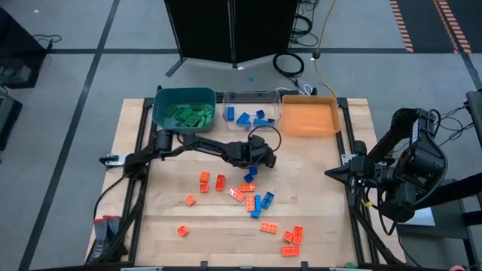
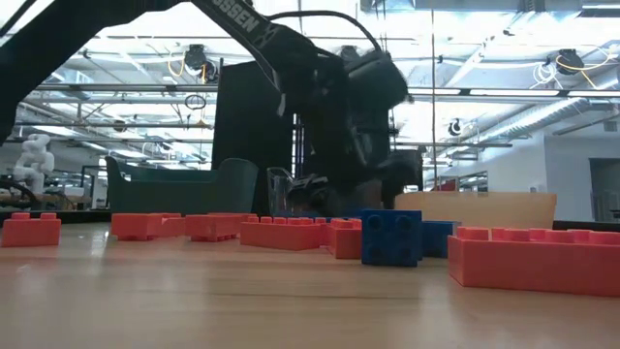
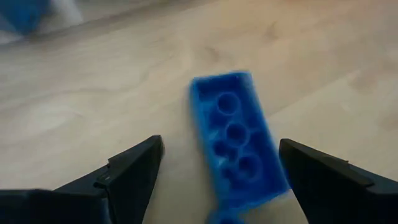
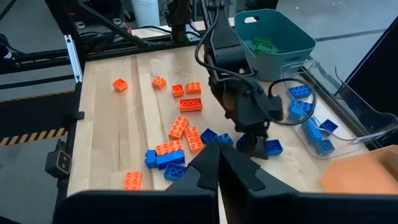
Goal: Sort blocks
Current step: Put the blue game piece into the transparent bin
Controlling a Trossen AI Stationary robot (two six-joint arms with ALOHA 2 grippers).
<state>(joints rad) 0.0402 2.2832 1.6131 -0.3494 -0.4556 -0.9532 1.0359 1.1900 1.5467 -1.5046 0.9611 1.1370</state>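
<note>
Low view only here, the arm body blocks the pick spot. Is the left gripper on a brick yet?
Observer: Not yet. The left gripper is open, with a blue studded plastic brick between its fingers, gaps on both sides.
Operator: Right arm?
Observer: It waits at the right edge of the wooden table. The right gripper is shut and holds nothing.
Operator: Bins?
Observer: The teal plastic bin holds green bricks, the clear bin holds blue bricks, and the orange bin shows none.

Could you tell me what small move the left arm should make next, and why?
Probably lower and close: the left gripper is open with a blue block lying between its fingers on the table, not yet gripped. The right gripper waits shut at the table's right edge.
</note>
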